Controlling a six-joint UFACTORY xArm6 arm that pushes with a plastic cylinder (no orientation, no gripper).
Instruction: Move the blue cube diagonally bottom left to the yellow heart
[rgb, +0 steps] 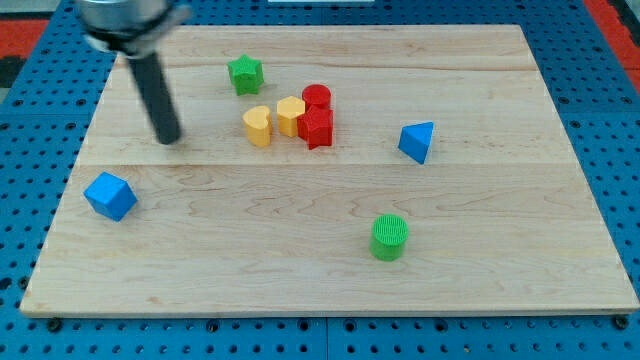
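On the pale wooden desk (300, 250), the small blue plastic cube (110, 195) lies near the view's left edge, well apart from my tip (169, 139), which touches nothing (there are no jaws, only a rod). The yellow heart-shaped block (258, 126) lies further right. I judge the cube already down-left of it, though far, so a push closer is left.

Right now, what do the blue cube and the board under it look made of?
The blue cube looks like moulded or printed plastic: uniform matte colour, crisp facets. The board looks like pale unvarnished wood: visible grain and plank seams, though a laminate is possible.
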